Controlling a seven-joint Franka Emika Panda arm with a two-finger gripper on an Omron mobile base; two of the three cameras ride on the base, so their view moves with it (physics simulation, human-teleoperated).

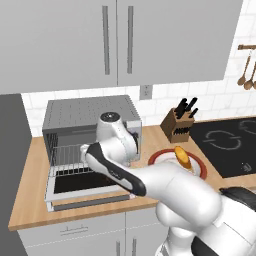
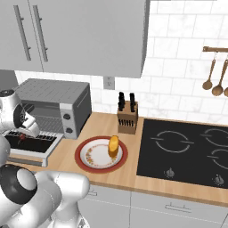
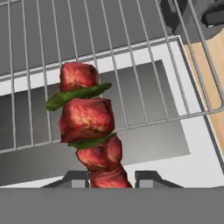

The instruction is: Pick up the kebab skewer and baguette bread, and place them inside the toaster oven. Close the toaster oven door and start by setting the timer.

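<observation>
Wooden counter [image 2: 129, 176] – white tile wall [image 2: 178, 49], grey cabinets [image 1: 115, 40], black cooktop [image 2: 187, 151]

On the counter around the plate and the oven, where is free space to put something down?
Bare wood lies between the toaster oven and the knife block, and along the front edge below the plate. It is crowded at the open toaster oven door, where the hand holds the kebab skewer over the wire rack.
</observation>
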